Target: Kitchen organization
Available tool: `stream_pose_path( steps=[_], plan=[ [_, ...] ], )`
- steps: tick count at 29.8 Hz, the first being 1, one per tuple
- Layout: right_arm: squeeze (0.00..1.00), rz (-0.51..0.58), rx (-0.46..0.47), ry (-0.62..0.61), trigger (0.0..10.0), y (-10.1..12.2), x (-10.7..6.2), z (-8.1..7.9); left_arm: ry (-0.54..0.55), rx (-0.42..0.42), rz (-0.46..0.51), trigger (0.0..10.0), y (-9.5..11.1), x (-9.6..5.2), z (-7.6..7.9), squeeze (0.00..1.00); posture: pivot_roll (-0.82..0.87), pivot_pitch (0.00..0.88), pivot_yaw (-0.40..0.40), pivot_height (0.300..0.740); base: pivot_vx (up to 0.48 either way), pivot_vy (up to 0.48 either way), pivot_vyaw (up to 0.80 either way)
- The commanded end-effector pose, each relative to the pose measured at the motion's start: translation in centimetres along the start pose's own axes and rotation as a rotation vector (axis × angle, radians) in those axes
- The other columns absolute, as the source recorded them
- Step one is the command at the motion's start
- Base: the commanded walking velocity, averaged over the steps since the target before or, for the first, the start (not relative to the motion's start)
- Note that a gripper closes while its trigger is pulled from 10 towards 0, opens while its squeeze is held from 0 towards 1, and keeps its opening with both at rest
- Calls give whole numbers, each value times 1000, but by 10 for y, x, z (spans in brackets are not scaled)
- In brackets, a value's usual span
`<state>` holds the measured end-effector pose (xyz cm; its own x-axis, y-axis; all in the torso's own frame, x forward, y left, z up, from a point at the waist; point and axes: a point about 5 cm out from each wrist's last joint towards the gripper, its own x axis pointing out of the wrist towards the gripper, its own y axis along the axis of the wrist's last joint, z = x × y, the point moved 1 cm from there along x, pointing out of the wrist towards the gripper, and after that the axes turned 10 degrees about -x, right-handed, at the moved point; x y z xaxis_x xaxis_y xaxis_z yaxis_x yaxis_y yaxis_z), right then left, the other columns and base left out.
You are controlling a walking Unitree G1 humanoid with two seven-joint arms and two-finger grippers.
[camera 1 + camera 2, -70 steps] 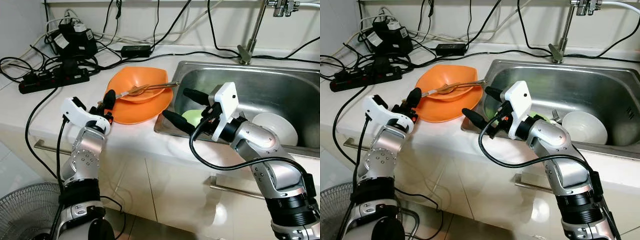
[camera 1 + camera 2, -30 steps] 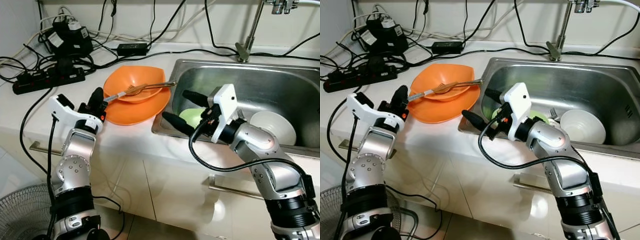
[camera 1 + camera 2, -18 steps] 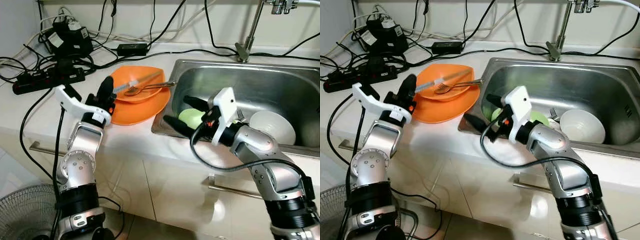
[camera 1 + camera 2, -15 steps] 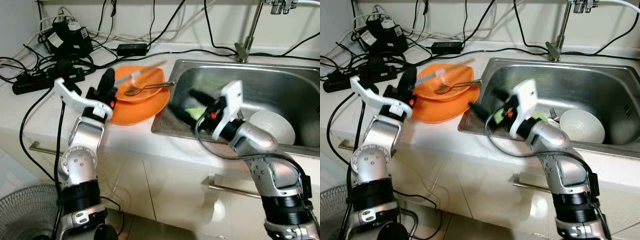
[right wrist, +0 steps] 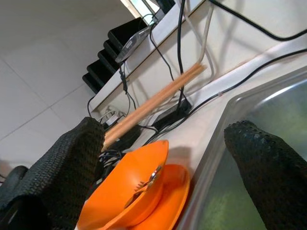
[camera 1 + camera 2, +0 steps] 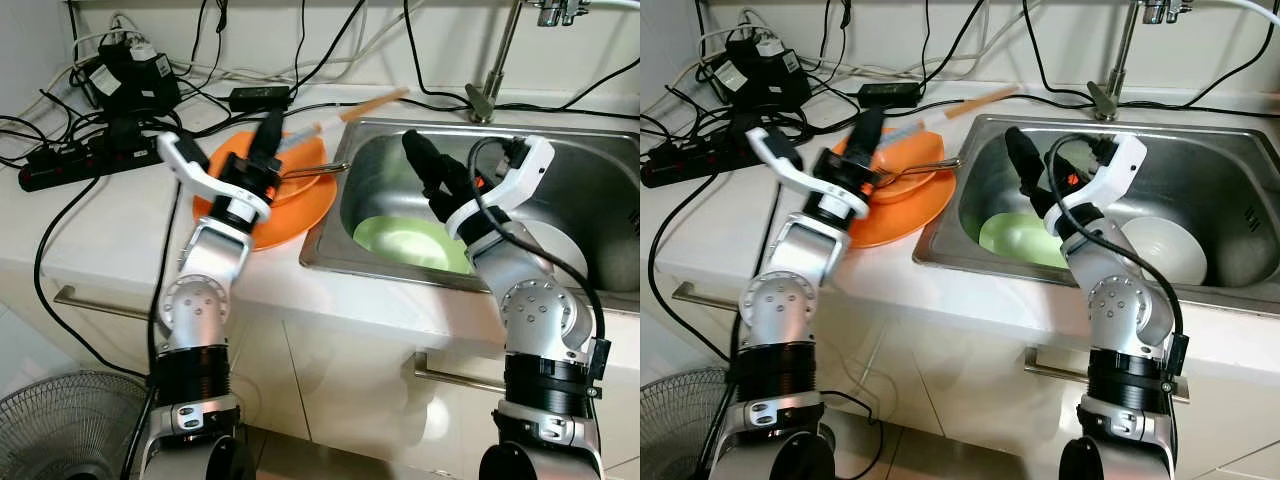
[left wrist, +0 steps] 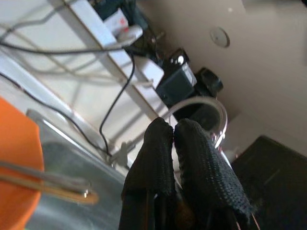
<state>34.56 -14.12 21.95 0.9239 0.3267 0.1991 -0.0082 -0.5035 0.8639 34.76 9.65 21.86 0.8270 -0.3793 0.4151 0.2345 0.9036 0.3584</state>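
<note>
Head stereo pair overlooking sink (image 6: 560,165), wrist close-ups

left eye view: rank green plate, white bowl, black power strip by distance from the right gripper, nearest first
From the right gripper, raised over the sink's left half:
1. Green plate, in the sink just below the gripper.
2. White bowl, in the sink on the robot's right.
3. Black power strip, far left on the counter.

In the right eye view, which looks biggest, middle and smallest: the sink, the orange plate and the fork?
1. The sink looks biggest.
2. The orange plate comes next, partly hidden by the left gripper.
3. The fork, resting in the orange bowl, looks smallest.
All three sit at similar depth, so the order seems safe.
</note>
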Motion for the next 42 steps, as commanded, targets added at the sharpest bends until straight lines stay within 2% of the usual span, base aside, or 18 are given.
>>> stream_pose_path(
  steps=[1, 2, 8, 16, 19, 23, 28, 31, 34, 42],
  plan=[
    [0, 2, 20, 24, 10000, 2, 4, -6, -41, -16, -29, 0, -11, 10, 10, 0, -131, 0, 108, 740, 0, 0, 0],
    [0, 17, 35, 41, 10000, 4, 5, -10, -44, -45, -74, 0, -23, 11, 10, 0, -133, 0, 109, 740, 0, 0, 0],
    [0, 29, 77, 66, 10000, 6, 12, -18, -46, -91, -123, 0, -40, 11, 9, 0, -131, 0, 110, 740, 0, 0, 0],
    [0, 13, 188, 133, 10000, -1, 19, -34, -64, -126, -154, 0, -51, 11, 13, 0, -121, 0, 109, 740, 0, 0, 0],
    [0, 10, 196, 141, 10000, -3, 19, -36, -68, -128, -143, 0, -50, 11, 14, 0, -120, 0, 109, 740, 0, 0, 0],
    [0, 1, 211, 158, 10000, -5, 18, -40, -78, -118, -69, 0, -38, 15, 18, 0, -119, 0, 111, 740, 0, 0, 0],
    [0, 34, 223, 138, 10000, 0, 14, -32, -32, -50, 37, 0, -13, 17, 10, 0, -119, 0, 117, 740, 0, 0, 0],
    [0, 93, 236, 86, 10000, 7, 13, -23, 5, -3, 86, 0, -1, 18, 7, 0, -117, 0, 117, 740, 0, 0, 0],
    [0, 82, 234, 86, 10000, 5, 14, -23, -8, -21, 62, 0, -5, 19, 10, 0, -112, 0, 116, 740, 0, 0, 0],
    [0, 24, 248, 152, 10000, -7, 19, -38, -48, -111, -56, 0, -31, 16, 11, 0, -111, 0, 117, 740, 0, 0, 0]
  ],
)
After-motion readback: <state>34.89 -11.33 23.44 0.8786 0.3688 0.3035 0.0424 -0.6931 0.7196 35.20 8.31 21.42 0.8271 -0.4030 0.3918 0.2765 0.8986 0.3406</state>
